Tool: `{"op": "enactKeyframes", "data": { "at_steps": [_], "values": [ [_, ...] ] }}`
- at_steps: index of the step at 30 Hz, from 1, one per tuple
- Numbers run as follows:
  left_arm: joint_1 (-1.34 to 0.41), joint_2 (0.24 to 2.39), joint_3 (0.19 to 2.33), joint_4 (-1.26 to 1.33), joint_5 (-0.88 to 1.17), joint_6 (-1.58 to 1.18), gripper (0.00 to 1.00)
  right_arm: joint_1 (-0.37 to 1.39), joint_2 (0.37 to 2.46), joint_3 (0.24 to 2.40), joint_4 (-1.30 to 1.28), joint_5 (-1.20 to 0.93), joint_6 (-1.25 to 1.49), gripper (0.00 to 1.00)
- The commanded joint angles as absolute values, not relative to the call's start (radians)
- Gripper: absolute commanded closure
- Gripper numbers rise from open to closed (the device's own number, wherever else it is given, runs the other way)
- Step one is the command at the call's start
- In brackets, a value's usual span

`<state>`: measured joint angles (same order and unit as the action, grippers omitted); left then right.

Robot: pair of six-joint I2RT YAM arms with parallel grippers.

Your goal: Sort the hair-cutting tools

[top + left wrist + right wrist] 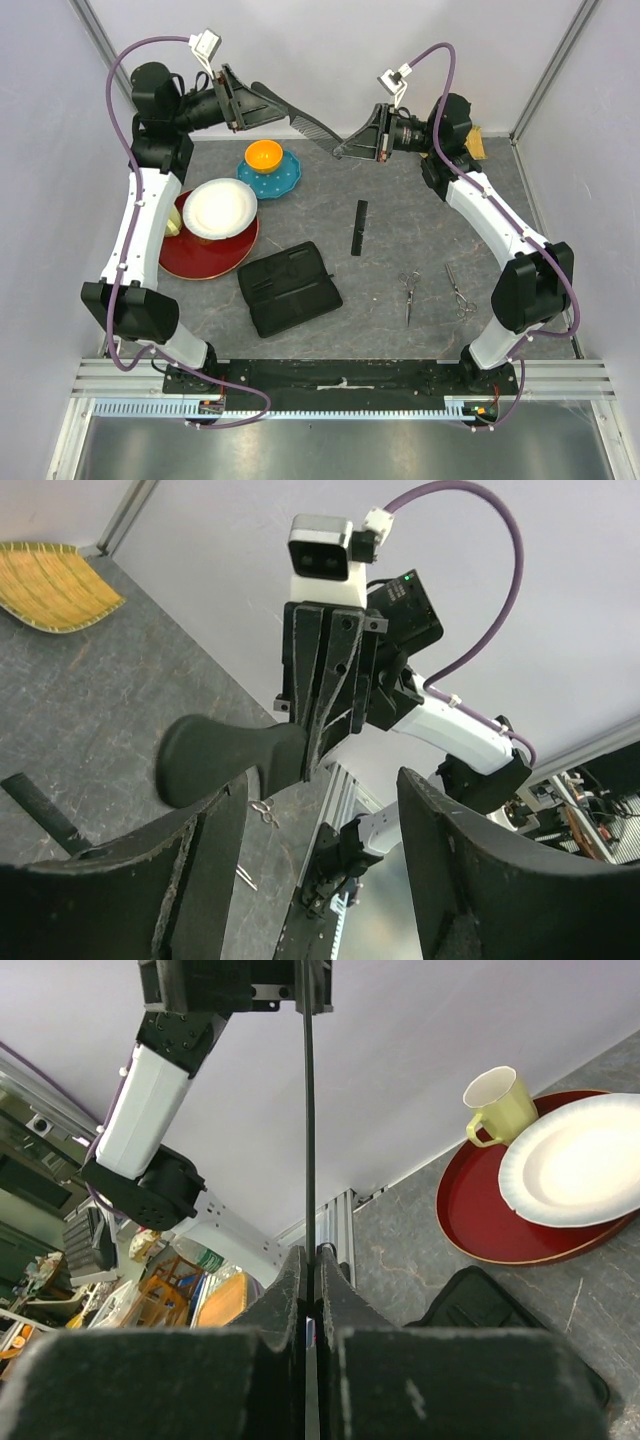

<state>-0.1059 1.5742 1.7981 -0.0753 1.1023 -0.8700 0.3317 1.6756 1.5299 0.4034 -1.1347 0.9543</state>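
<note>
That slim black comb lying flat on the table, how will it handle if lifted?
The slim comb looks thin and low, so probably light yet awkward to get under. Straight and narrow, it likely stays stiff. Lying flat, it seems unlikely to roll.

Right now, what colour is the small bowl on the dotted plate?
Orange: the bowl shows best in the top external view.
</note>
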Motion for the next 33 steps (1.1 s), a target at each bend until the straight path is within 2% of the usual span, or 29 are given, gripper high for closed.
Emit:
{"op": "enactKeyframes", "data": {
  "at_steps": [1,7,13,16,19,22,23,25,26,27,28,30,31,32,33],
  "values": [
    [-0.100,1.537,1.773,-0.083,1.123,-0.808,0.31,0.331,1.638,1.537,0.502,-1.157,0.982,1.00],
    [-0.100,1.520,1.763,-0.144,1.052,-0.759,0.26,0.333,1.635,1.520,0.572,-1.164,1.034,1.00],
    [-0.100,1.500,1.712,0.029,1.028,-0.851,0.26,0.345,1.637,1.491,0.611,-1.195,1.063,0.99],
    [-0.100,1.500,1.715,0.034,1.029,-0.853,0.30,0.347,1.637,1.490,0.615,-1.204,1.065,0.99],
    [-0.100,1.509,1.715,0.035,1.045,-0.864,0.39,0.347,1.641,1.490,0.620,-1.210,1.068,0.99],
    [-0.100,1.517,1.715,0.041,1.054,-0.877,0.55,0.348,1.644,1.485,0.623,-1.213,1.069,0.98],
    [-0.100,1.519,1.715,0.044,1.055,-0.887,0.66,0.348,1.646,1.483,0.623,-1.213,1.069,0.98],
    [-0.098,1.519,1.715,0.057,1.054,-0.891,0.78,0.348,1.646,1.483,0.626,-1.216,1.069,0.98],
    [-0.100,1.519,1.717,0.060,1.055,-0.899,0.92,0.348,1.647,1.482,0.627,-1.215,1.066,0.96],
    [-0.100,1.519,1.717,0.066,1.052,-0.903,0.98,0.348,1.647,1.480,0.633,-1.213,1.063,0.94],
    [-0.100,1.517,1.717,0.072,1.051,-0.908,0.98,0.348,1.646,1.474,0.644,-1.209,1.060,0.92],
    [-0.100,1.513,1.713,0.089,1.039,-0.925,0.98,0.348,1.643,1.471,0.649,-1.193,1.054,0.78],
    [-0.100,1.511,1.715,0.090,1.032,-0.931,0.98,0.348,1.641,1.470,0.649,-1.187,1.048,0.67],
    [-0.100,1.506,1.713,0.095,1.017,-0.945,0.98,0.348,1.638,1.468,0.647,-1.165,1.043,0.43],
    [-0.100,1.502,1.710,0.101,1.009,-0.954,0.98,0.347,1.629,1.462,0.647,-1.146,1.032,0.33]
  ]
}}
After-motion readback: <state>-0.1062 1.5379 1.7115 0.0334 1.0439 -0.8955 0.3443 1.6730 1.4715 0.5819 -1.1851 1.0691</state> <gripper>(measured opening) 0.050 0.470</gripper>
